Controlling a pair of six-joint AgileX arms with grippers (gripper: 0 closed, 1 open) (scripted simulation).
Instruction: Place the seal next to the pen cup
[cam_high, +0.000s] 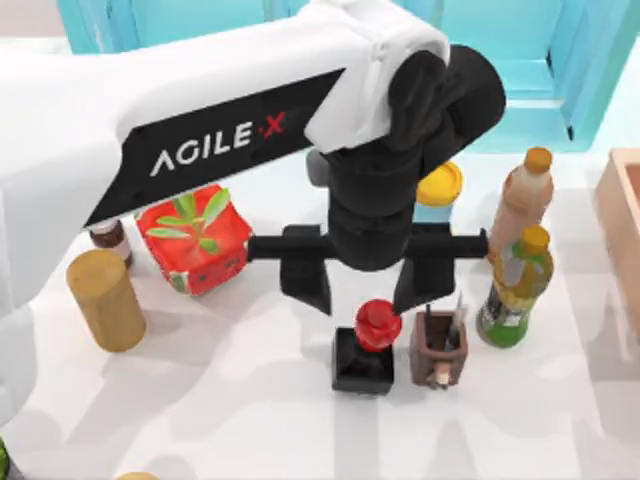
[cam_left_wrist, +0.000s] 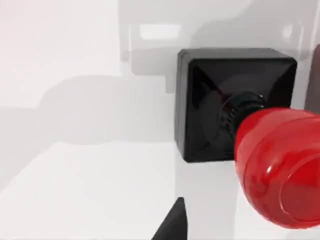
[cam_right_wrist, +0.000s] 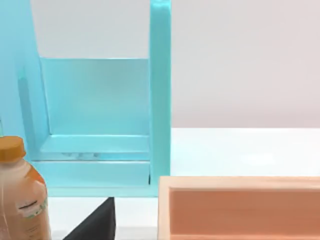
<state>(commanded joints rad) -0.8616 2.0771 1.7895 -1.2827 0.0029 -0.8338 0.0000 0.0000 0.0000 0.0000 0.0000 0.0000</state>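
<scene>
The left arm's bulk hides the table behind the left gripper (cam_high: 365, 290), whose fingers stand spread, released, either side of the seal (cam_high: 368, 345) just below them. The seal stands upright, just beside the pen cup (cam_high: 437, 348) under the gripper's right finger. The left wrist view shows the seal's black base (cam_left_wrist: 215, 102) squarely; its red knob (cam_left_wrist: 280, 165) is cut off. Bare table (cam_high: 230, 400) lies open leftward.
</scene>
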